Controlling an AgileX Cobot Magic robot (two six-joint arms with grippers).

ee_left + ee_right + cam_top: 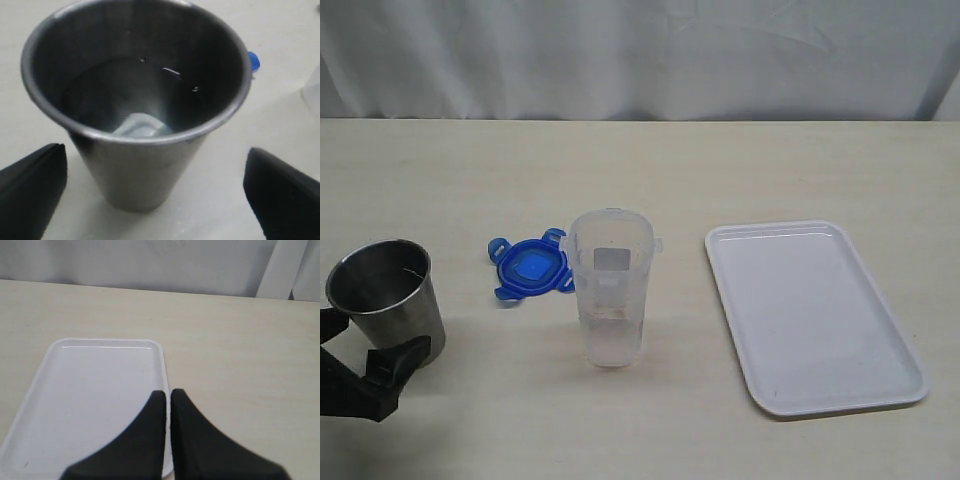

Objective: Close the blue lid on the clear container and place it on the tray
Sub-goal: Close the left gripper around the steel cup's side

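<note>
Exterior view: the tall translucent plastic container [610,300] stands upright, uncovered. Just left of it lies the small blue snap-flap lid [531,268]; right of it, apart, the flat white rectangular tray [770,228]. Far left of it, the left gripper [152,162] is spread around a steel cup [390,300]. The right gripper [167,395], pressed together, hangs over the tray's rim.

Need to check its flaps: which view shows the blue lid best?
The exterior view: the blue lid lies flat, top uncovered, beside the clear container. The left wrist view catches only a sliver past the steel cup; the right wrist view, nothing.
</note>
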